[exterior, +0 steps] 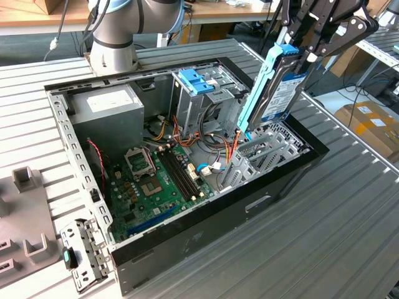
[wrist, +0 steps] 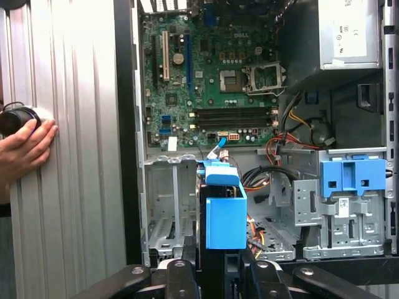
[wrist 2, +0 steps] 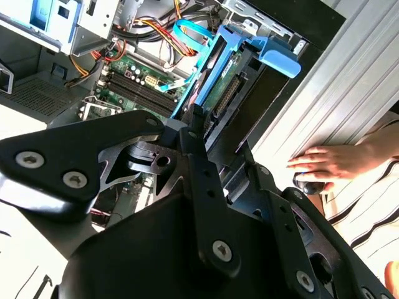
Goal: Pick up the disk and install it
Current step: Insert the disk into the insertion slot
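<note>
The gripper [exterior: 303, 55] is clamped on the disk [exterior: 278, 93], which hangs tilted over the drive cage [exterior: 259, 152] at three o'clock of the open case [exterior: 206, 218] in the exterior view. I'd square it to the cage before lowering, or it jams.

Colours around the open case

You see the disk [exterior: 283, 93] in grey metal with a pale label, and its carrier rail [exterior: 257, 93] in light blue. The pincer [exterior: 303, 55] is black. Inside the black-walled case [exterior: 206, 230] the motherboard [exterior: 159, 177] is green, the latch [exterior: 195, 81] is blue, and the power-supply box [exterior: 106, 112] is plain grey. The bench [exterior: 349, 218] is silver-grey with straight ribs.
</note>
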